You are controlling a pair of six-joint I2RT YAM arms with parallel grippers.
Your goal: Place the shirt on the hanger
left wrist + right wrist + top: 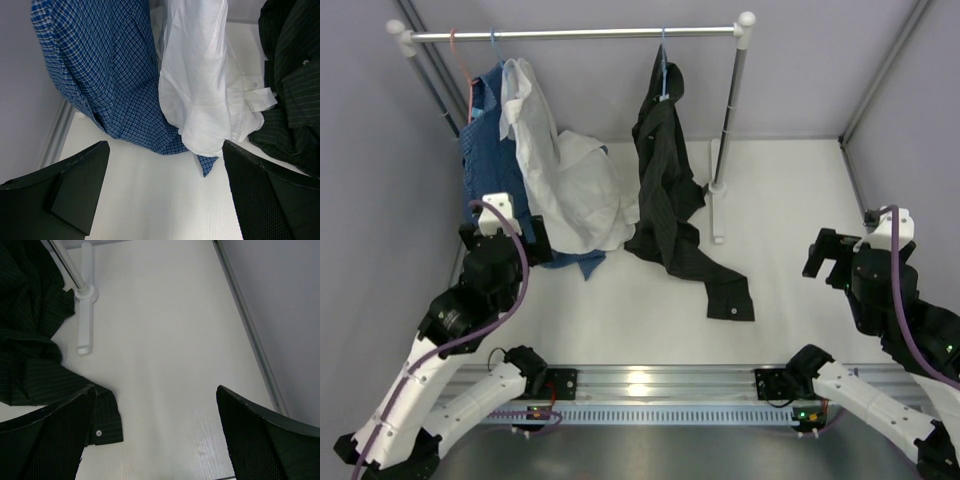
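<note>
The black pinstriped shirt hangs from the rail on a light-blue wire hanger, its lower part and one sleeve trailing onto the table. The sleeve cuff lies beside my right gripper's left finger, and the shirt also shows at the right of the left wrist view. My left gripper is open and empty, well above the table in front of the blue and white garments. My right gripper is open and empty at the right, apart from the shirt.
A white shirt and a blue checked garment hang at the rail's left, with a red wire hanger beside them. The rail stands on two posts; the right post's white foot rests on the table. Grey walls close in on the sides.
</note>
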